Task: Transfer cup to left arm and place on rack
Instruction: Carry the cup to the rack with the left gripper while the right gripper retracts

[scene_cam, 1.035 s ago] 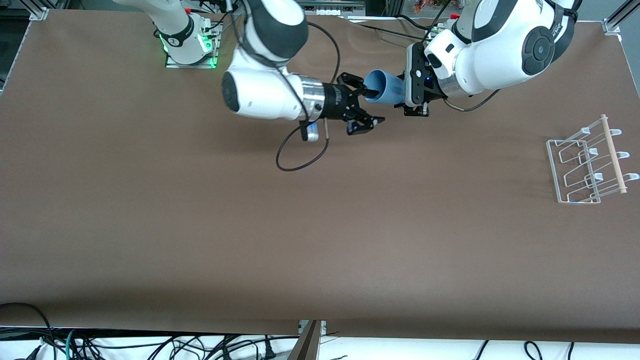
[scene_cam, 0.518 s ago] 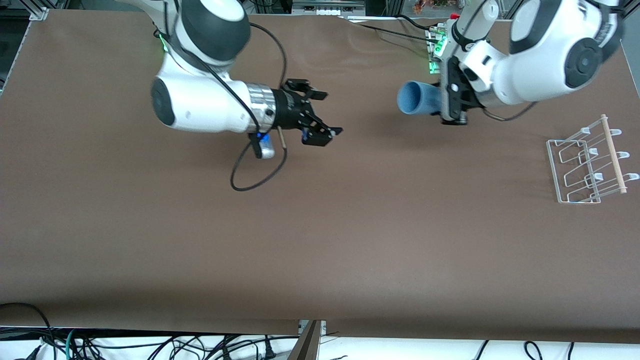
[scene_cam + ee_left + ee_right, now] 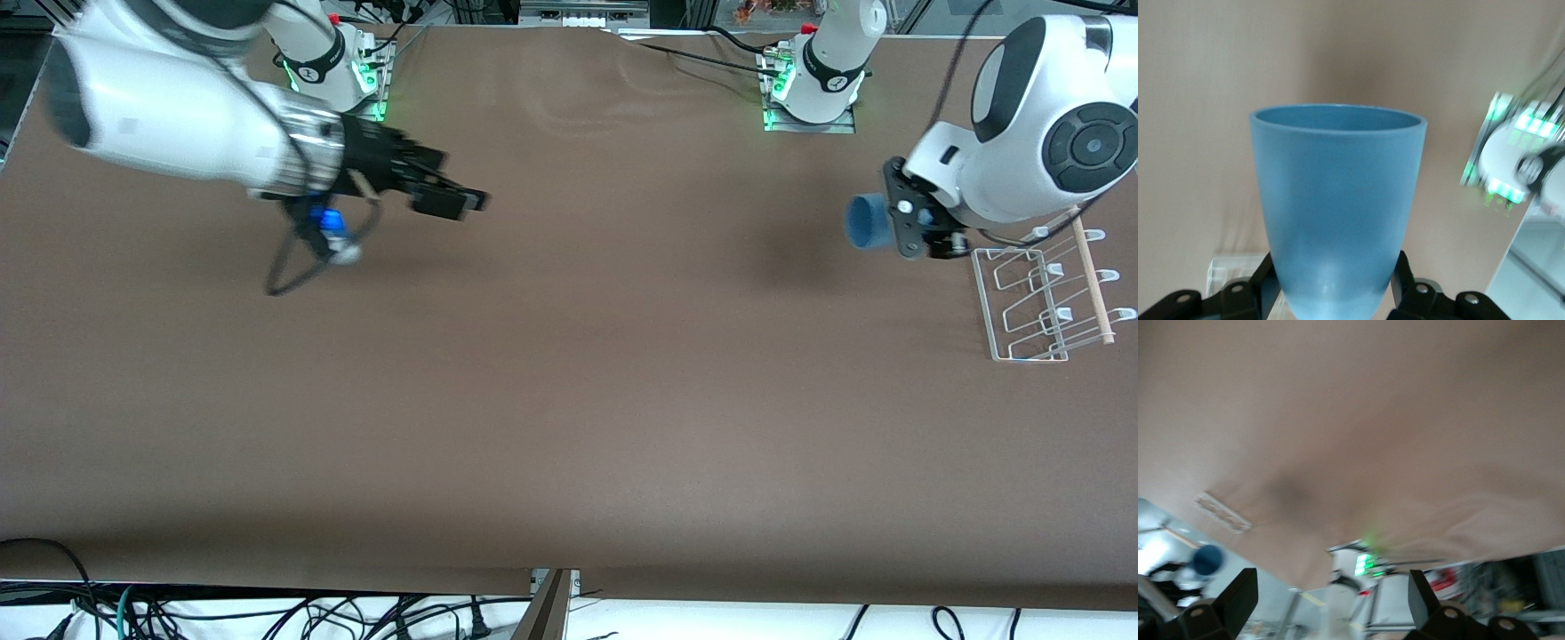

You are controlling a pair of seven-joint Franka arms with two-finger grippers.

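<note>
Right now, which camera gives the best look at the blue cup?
The left wrist view: the cup fills it, pinched near its base by the left gripper. The front view shows it small beside the rack; the right wrist view, a distant blue blob.

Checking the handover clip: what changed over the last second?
The right gripper let go of the cup and drew back, open, toward its own end. The left gripper kept the cup clamped and carried it beside the rack, which stayed put.
</note>
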